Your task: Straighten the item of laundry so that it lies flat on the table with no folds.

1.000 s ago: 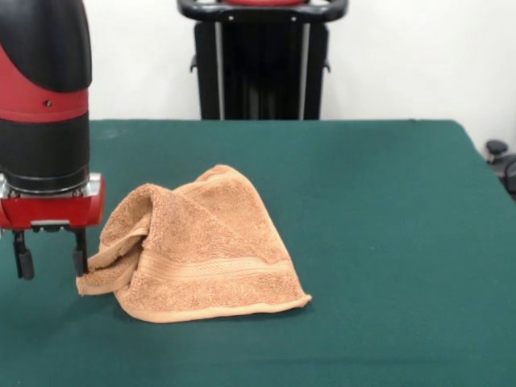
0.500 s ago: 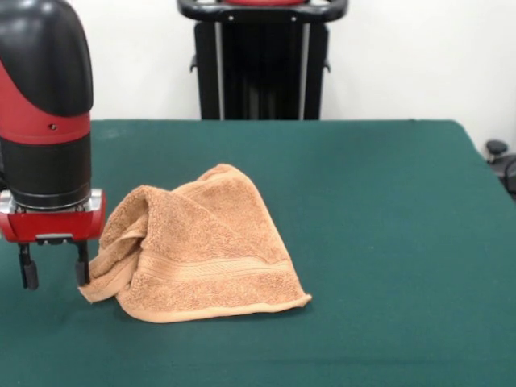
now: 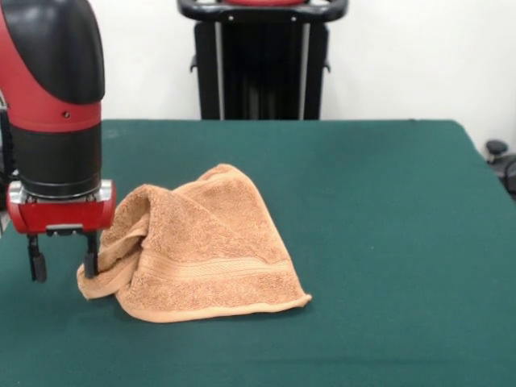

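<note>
low front view across table (image 3: 387, 201)

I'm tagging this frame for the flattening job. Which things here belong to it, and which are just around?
Part of the job:
- towel, crumpled and folded over
- green table it lies on
- tool, open, at the towel's corner

Just around:
- black stand behind the table
- dark object at the right edge

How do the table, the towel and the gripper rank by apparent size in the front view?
1. Table, by far the largest; it runs off the picture.
2. Towel, bunched up with folds.
3. Gripper, its two black fingers apart, smallest. It sits at about the towel's depth, so nearness hardly skews this.
</note>
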